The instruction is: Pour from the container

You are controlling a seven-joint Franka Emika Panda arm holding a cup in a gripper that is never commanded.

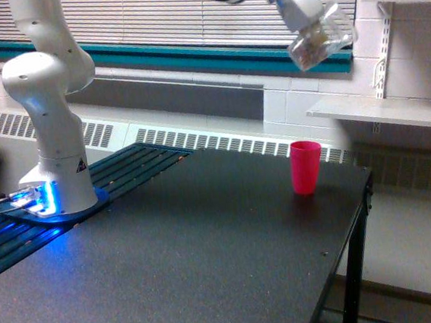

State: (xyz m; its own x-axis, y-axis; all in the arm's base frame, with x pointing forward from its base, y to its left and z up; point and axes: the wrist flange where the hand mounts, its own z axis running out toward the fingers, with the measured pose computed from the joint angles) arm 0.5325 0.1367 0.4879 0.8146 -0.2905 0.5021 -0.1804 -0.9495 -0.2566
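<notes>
The clear cup (320,38) is held tilted high in the air, above and a little to the exterior view's right of the pink cup (305,166), and no pour is seen yet (some dark content seems to sit inside). Lowering and tipping over the pink cup are judged left. The cup is clamped by the gripper (311,24); individual fingers cannot be made out.

Dark table (209,254) w/ pink cup (306,167) upright nr far edge, robot base (61,184).
</notes>
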